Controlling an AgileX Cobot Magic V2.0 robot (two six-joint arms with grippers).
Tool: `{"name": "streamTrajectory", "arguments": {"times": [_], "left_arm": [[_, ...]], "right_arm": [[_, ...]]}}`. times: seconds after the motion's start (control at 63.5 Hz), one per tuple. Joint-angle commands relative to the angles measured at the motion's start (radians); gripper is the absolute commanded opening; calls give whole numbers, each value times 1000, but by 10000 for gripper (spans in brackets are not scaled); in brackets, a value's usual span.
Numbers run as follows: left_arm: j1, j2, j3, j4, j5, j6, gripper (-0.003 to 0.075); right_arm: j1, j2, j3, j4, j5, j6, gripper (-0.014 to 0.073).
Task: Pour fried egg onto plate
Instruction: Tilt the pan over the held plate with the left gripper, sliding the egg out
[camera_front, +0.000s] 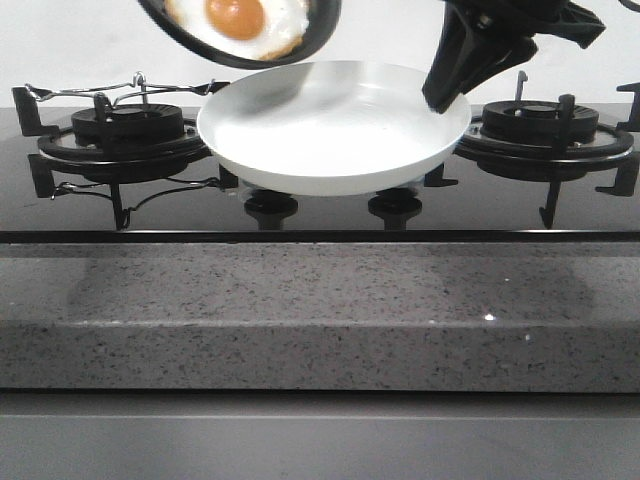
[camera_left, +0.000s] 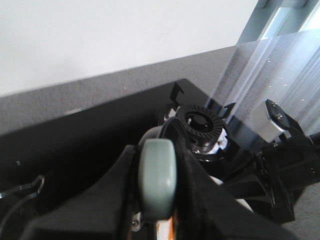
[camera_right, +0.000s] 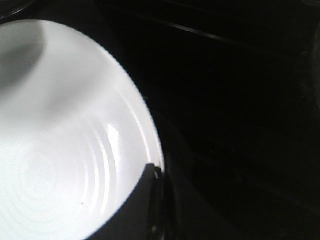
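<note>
The white plate (camera_front: 330, 140) is over the middle of the hob, between the two burners. My right gripper (camera_front: 445, 95) is shut on the plate's right rim; in the right wrist view one dark finger (camera_right: 145, 200) lies over the rim of the plate (camera_right: 65, 150). A black frying pan (camera_front: 322, 25) is tilted above the plate's far left edge. The fried egg (camera_front: 240, 20), white with an orange yolk, lies in the pan. My left gripper (camera_left: 157, 192) is shut on the pan's grey-green handle (camera_left: 157, 175). The plate holds nothing.
A left burner (camera_front: 130, 130) with a thin wire support (camera_front: 120, 90) and a right burner (camera_front: 540, 125) flank the plate. Two black knobs (camera_front: 270, 205) sit under its front edge. A speckled grey counter (camera_front: 320, 300) runs along the front. The right arm (camera_left: 285, 165) shows in the left wrist view.
</note>
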Motion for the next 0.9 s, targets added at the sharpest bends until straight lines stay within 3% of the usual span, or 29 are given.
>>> {"name": "streamTrajectory", "arguments": {"times": [0.0,0.205,0.425,0.881], "left_arm": [[-66,-66,-31,-36,-129,41,-20],[-221,-82,-31,128,-258,92,-20],[-323,-82,-31,273,-326,92,-20],[-346,-82,-33,331,-372,131,-20]], "right_arm": [[-3,-42,-26,27,-51,-7,-118],[-3,-42,-26,27,-51,-7,-118],[-3,-42,-26,27,-51,-7,-118],[-3,-42,-26,27,-51,-7,-118]]}}
